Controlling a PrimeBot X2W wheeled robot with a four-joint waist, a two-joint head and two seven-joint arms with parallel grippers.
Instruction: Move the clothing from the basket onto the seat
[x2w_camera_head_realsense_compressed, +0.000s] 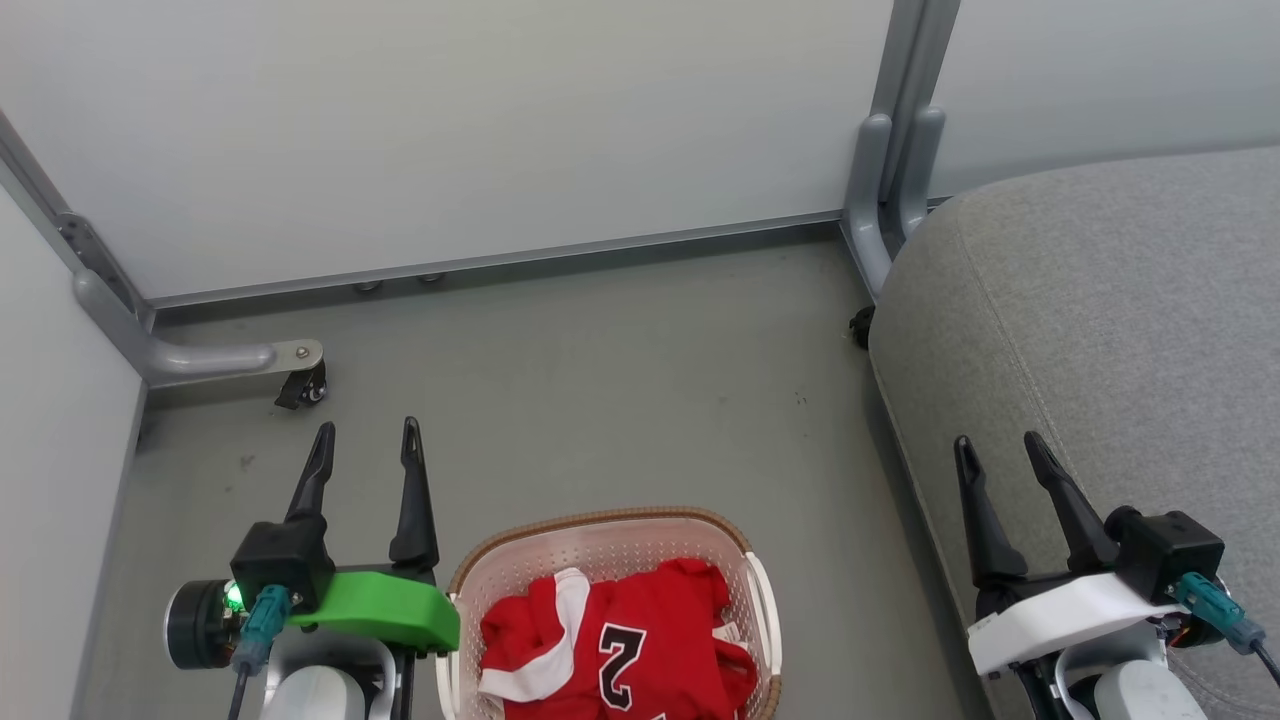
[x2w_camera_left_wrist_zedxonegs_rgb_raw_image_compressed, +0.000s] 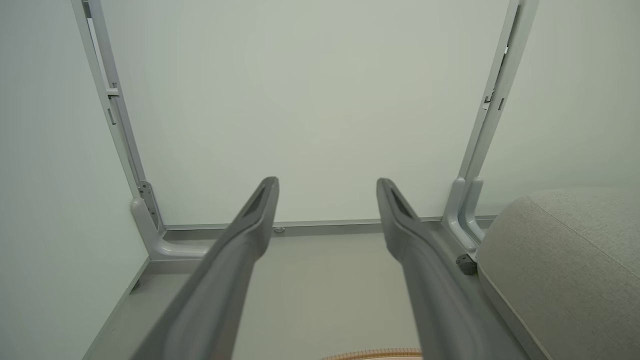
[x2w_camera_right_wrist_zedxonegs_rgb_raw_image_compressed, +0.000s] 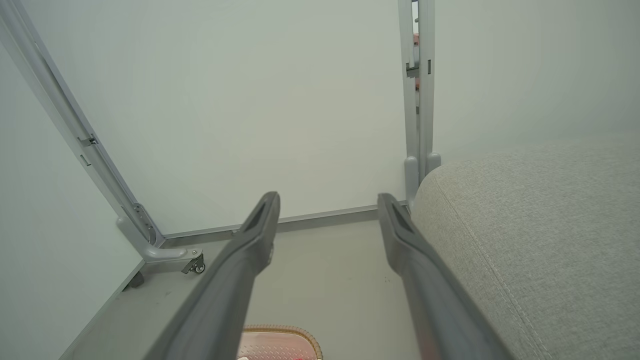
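Pale partition panels (x2w_camera_head_realsense_compressed: 450, 130) in grey metal frames closed off the corner ahead of me, and a bare grey floor (x2w_camera_head_realsense_compressed: 600, 400) ran from their base back toward my body. To my right the seat (x2w_camera_head_realsense_compressed: 1100, 300), a big grey woven cushion with a rounded edge and a stitched seam, took up that whole side and carried no clothing.

Both my arms were held low and forward, fingers pointing toward the far panel. My left gripper (x2w_camera_head_realsense_compressed: 367, 430) hovered over bare floor just left of the basket, fingers spread wide and grasping nothing. My right gripper (x2w_camera_head_realsense_compressed: 995, 440) was equally released and empty, and its fingers showed against the seat's near edge. I could not tell whether they touched the fabric.

Between the two arms, closer to the left one, the basket (x2w_camera_head_realsense_compressed: 600, 525) stood on the floor: cream, perforated, with a brown woven-look rim and a white handle on its right side. The clothing (x2w_camera_head_realsense_compressed: 640, 640) lay crumpled inside it, bright red with white trim. A black, white-edged "2" faced up near the middle, and a broad white band curled over on the left.
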